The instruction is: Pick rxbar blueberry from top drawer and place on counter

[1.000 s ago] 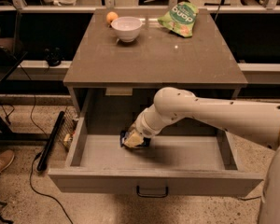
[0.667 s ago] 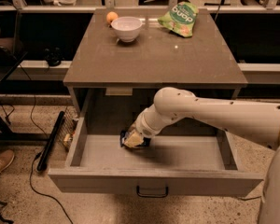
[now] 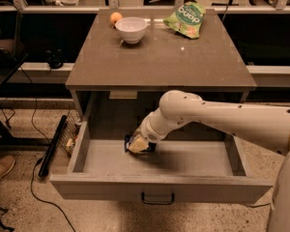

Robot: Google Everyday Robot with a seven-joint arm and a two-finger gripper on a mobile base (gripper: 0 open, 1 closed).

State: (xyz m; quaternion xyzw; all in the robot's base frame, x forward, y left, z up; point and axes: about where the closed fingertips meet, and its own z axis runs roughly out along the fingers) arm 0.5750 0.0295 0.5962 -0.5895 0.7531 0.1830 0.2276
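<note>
– Anything changed?
– No. The pale two-finger gripper point(image 3: 138, 145) stayed low inside the pulled-out wide grey top drawer point(image 3: 159, 190), pinching the dark navy-blue rxbar blueberry point(image 3: 132, 141) near its back-left.

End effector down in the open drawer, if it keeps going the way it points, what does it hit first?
The end effector points down-left into the top drawer. First contact would likely be the rxbar blueberry right at its tip, then the drawer floor; depth is unclear.

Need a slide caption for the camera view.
Gripper reaches into the open top drawer at the rxbar blueberry; counter above.
</note>
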